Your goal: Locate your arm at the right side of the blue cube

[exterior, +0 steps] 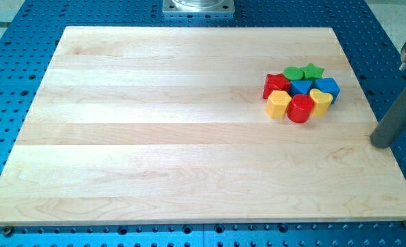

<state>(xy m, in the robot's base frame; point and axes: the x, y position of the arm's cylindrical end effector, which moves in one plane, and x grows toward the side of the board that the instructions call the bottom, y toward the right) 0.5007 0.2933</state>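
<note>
My tip at the board's right edge, clear of the blocks.
My tip (381, 143) touches nothing; the blue cube (327, 88) sits upper right in the cluster, by the yellow heart-shaped block (320, 101).

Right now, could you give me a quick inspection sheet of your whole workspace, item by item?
Surface: a pale wooden board, mostly bare, lying on a blue perforated table.
Job's things: the blue cube sits at the view's right edge of a tight cluster of blocks.
Clutter: a red block, a green round block, a green star, a second blue block, a yellow hexagon block, a red cylinder and a yellow block.
End effector: my tip rests near the board's right edge, to the lower right of the cluster, touching no block.
Cables: nothing seen.
Surroundings: a metal plate at the view's top.
</note>
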